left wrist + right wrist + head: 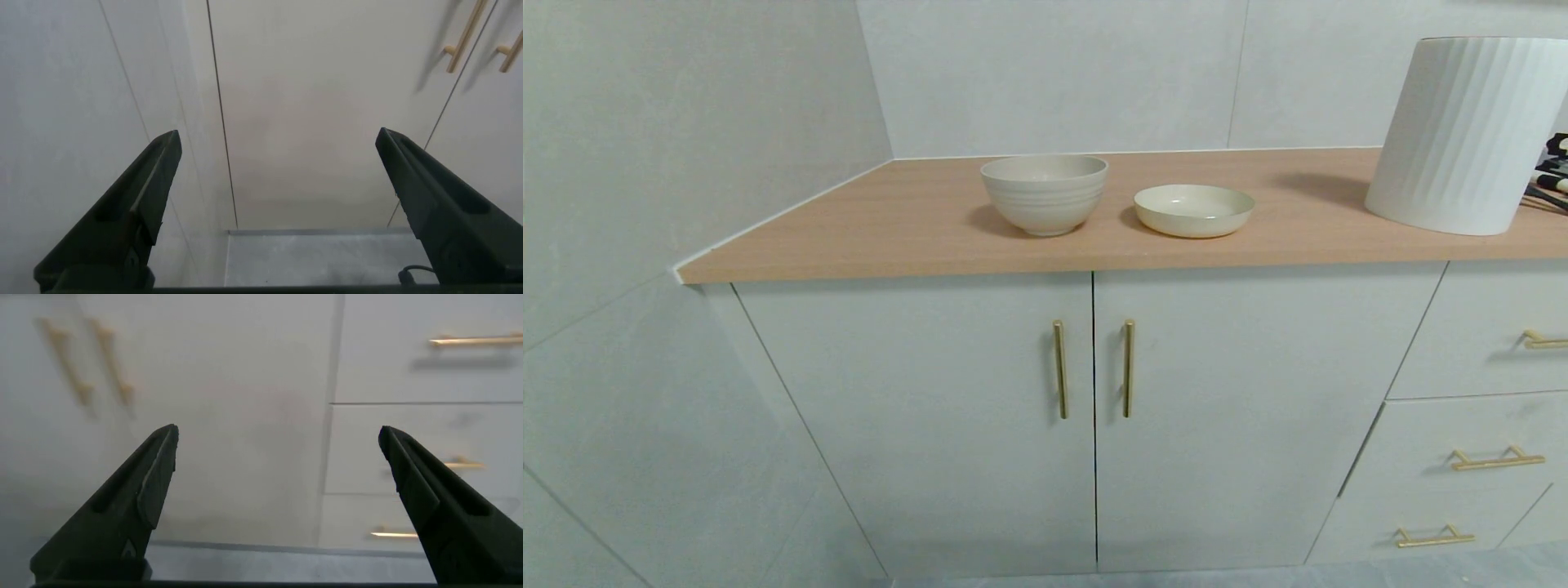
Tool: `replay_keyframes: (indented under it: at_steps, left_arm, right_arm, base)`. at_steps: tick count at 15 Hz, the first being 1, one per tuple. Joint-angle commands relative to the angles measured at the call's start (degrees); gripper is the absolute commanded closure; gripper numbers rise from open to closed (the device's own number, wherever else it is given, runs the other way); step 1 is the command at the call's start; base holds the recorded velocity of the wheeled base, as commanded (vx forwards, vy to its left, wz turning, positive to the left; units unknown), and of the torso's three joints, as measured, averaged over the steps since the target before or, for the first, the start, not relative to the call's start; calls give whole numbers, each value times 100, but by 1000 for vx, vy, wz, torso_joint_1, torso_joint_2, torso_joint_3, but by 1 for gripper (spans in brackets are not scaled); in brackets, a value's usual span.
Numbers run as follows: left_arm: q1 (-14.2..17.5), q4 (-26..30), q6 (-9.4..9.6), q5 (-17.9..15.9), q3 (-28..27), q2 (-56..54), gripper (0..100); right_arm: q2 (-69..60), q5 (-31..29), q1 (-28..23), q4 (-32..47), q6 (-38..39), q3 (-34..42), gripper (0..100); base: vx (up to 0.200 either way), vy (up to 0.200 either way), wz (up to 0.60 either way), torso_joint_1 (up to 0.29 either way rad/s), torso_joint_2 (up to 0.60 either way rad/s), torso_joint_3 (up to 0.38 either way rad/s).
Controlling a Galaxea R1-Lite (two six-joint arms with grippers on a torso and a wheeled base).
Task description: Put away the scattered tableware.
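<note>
My left hand is spread and empty, low before the cabinet. My right hand is likewise. Its doors are shut, probably my first job. Bowl and shallow dish sit apart on the surface above the cabinet.

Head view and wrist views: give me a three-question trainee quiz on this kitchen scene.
1. True or false: the beige ribbed deep bowl sits inside the cream shallow dish.
2. What stands on the wooden countertop to the robot's right of the dish? A tall white ribbed container; B steel kettle; C glass jug.
3. Fill in: left gripper and right gripper are both ____.
Key: 1 false; 2 A; 3 open.
</note>
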Motion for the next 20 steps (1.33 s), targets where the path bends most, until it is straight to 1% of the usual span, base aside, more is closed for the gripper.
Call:
replay_keyframes:
  at_steps: [1,2,3,4,6,8,9,10,11,14,16,17,18,19,20]
  left_arm:
    - [0,4,0,4,1,9,0]
    - [0,4,0,4,1,9,0]
    - [0,4,0,4,1,9,0]
    - [0,4,0,4,1,9,0]
    - [0,4,0,4,1,9,0]
    - [0,4,0,4,1,9,0]
    - [0,4,0,4,1,9,0]
    - [0,-5,0,4,1,9,0]
    - [0,4,0,4,1,9,0]
    - [0,4,0,4,1,9,0]
    - [0,-5,0,4,1,9,0]
    - [0,4,0,4,1,9,0]
    - [0,-5,0,4,1,9,0]
    - [0,4,0,4,1,9,0]
    - [0,-5,0,4,1,9,0]
  right_arm:
    - [1210,484,45,-38,65,-601,0]
    - [1588,651,45,-47,12,-768,0]
    - [2300,836,45,-47,-58,-1049,0]
    - [2810,836,89,-73,-67,-1225,0]
    - [3680,810,353,-82,-58,-1577,0]
    - [4691,757,854,-609,3,-1796,0]
    - [4954,678,933,-811,21,-1814,0]
    - [5640,353,1258,-1268,-5,-1884,0]
    - [5991,256,1566,-1471,-23,-1972,0]
    - [7134,265,2155,-1866,21,-2535,0]
    - [8118,309,2313,-2332,74,-2825,0]
    - [8532,370,2489,-2763,162,-2825,0]
    - [8865,599,2726,-3149,416,-2833,0]
    - [9015,845,2920,-3404,742,-2842,0]
    - [9103,1108,3113,-3492,979,-2939,0]
  base:
    - [0,0,0,0,0,0]
    - [0,0,0,0,0,0]
    - [0,0,0,0,0,0]
    - [0,0,0,0,0,0]
    - [0,0,0,0,0,0]
    - [0,0,0,0,0,0]
    - [0,0,0,0,0,0]
    - [0,0,0,0,0,0]
    - [0,0,0,0,0,0]
    - [0,0,0,0,0,0]
    - [0,0,0,0,0,0]
    - [0,0,0,0,0,0]
    - [0,0,0,0,0,0]
    - [0,0,0,0,0,0]
    - [0,0,0,0,0,0]
